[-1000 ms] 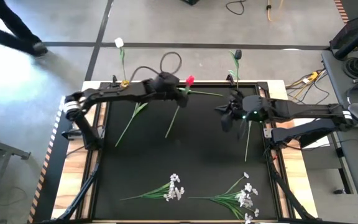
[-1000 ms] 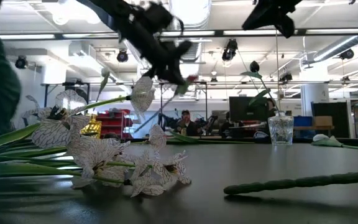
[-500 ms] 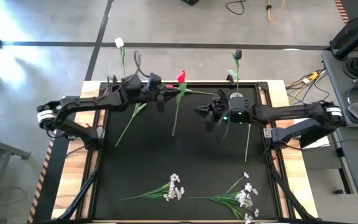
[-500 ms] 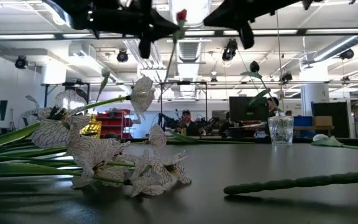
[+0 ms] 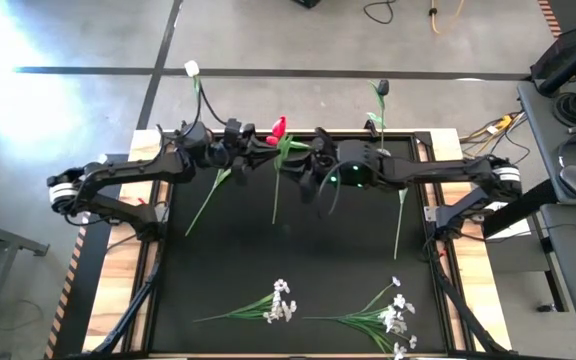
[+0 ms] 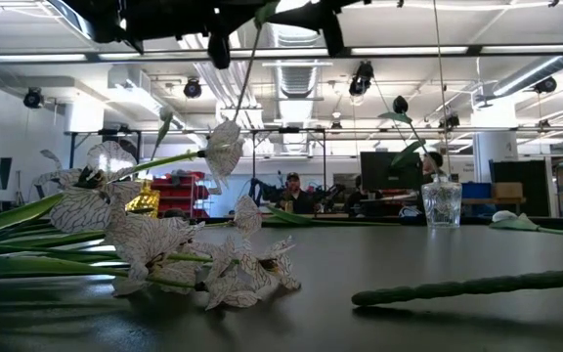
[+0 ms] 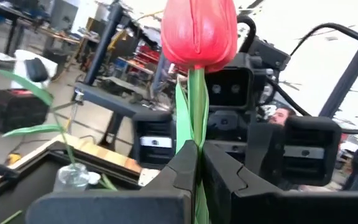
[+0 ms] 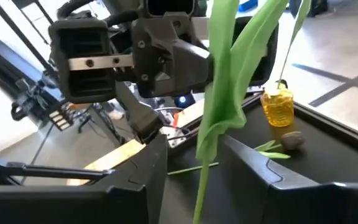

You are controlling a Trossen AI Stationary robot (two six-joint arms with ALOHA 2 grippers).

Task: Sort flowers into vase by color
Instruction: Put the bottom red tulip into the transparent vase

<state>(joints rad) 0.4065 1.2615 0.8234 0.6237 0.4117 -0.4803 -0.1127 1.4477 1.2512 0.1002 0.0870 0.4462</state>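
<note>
Black table, wooden side strips, grey concrete floor around it. Red tulip held up over the table's far edge. Left gripper clamped on its stem just below the head; right gripper just beside the stem, fingers spread with stem and leaf between them, not pressing. White sprays lie at the table's near edge. Glass vase on the far edge. Beyond the table: an open workshop with ceiling lights and a seated person.

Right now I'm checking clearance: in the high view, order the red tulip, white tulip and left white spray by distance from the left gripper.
1. Red tulip, held in the left gripper.
2. White tulip, beyond the table's far-left edge.
3. Left white spray, near front edge.
</note>
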